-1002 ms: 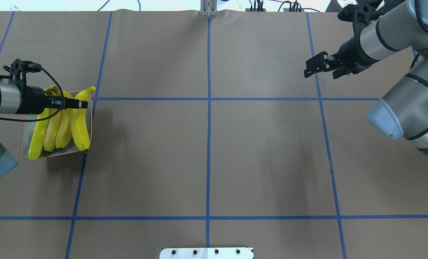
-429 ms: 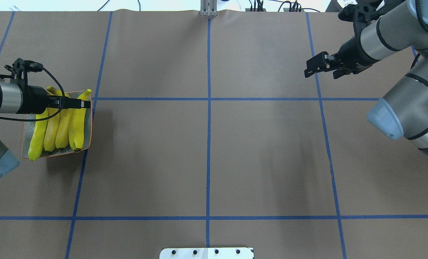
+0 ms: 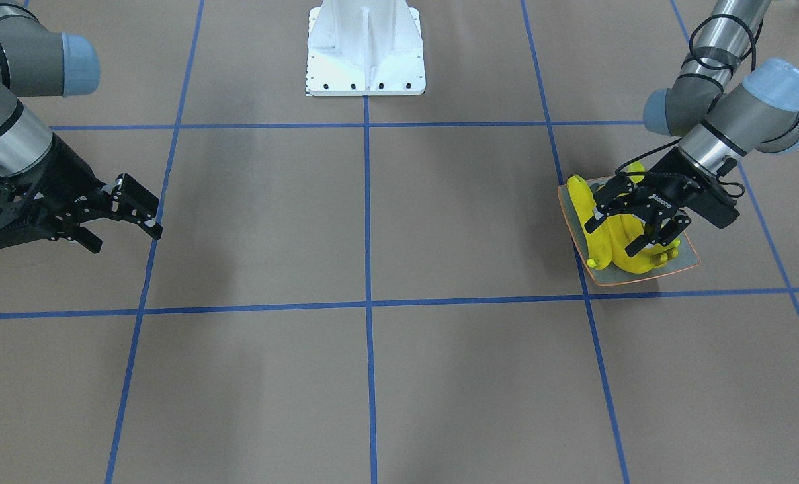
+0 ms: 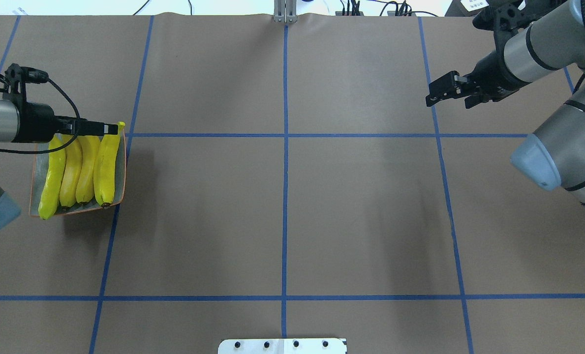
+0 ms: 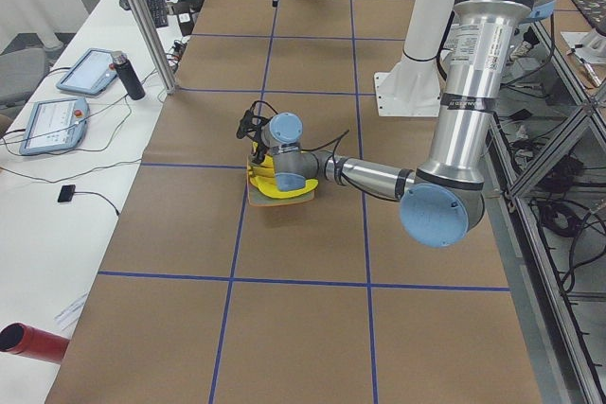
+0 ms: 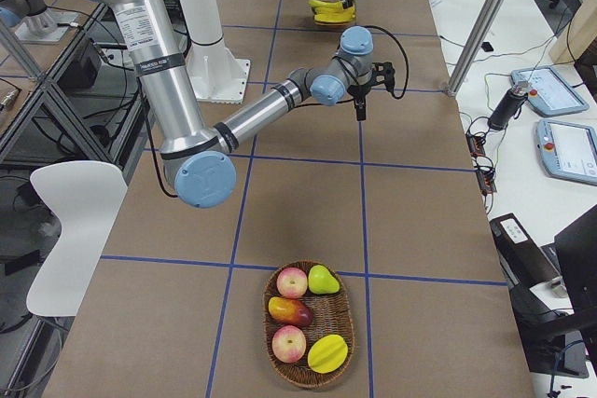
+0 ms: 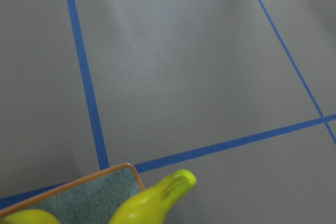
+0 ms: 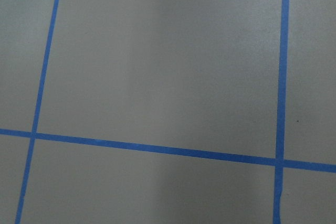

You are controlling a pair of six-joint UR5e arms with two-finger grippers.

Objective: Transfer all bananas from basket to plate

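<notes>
Several yellow bananas (image 4: 78, 167) lie side by side on the grey-blue plate (image 4: 120, 167) at the table's left. My left gripper (image 4: 109, 129) hovers over their far ends, open and holding nothing; the front-facing view shows its spread fingers (image 3: 597, 220) above the bananas (image 3: 579, 198). The left wrist view catches one banana tip (image 7: 168, 192) over the plate's corner (image 7: 100, 184). My right gripper (image 4: 432, 93) hangs open and empty over bare table at the far right. The wicker basket (image 6: 298, 381) sits at the table's right end and holds other fruit, with no banana visible in it.
The white robot base (image 3: 365, 50) stands at the table's near middle edge. Blue tape lines (image 4: 285, 172) cross the brown table cover. Tablets and cables (image 5: 57, 111) lie on a side bench beyond the table's far edge.
The rightmost banana, raised and tilted a second ago, now lies flat on the plate. My left gripper has risen a little higher above the plate. The right gripper has shifted slightly right.
</notes>
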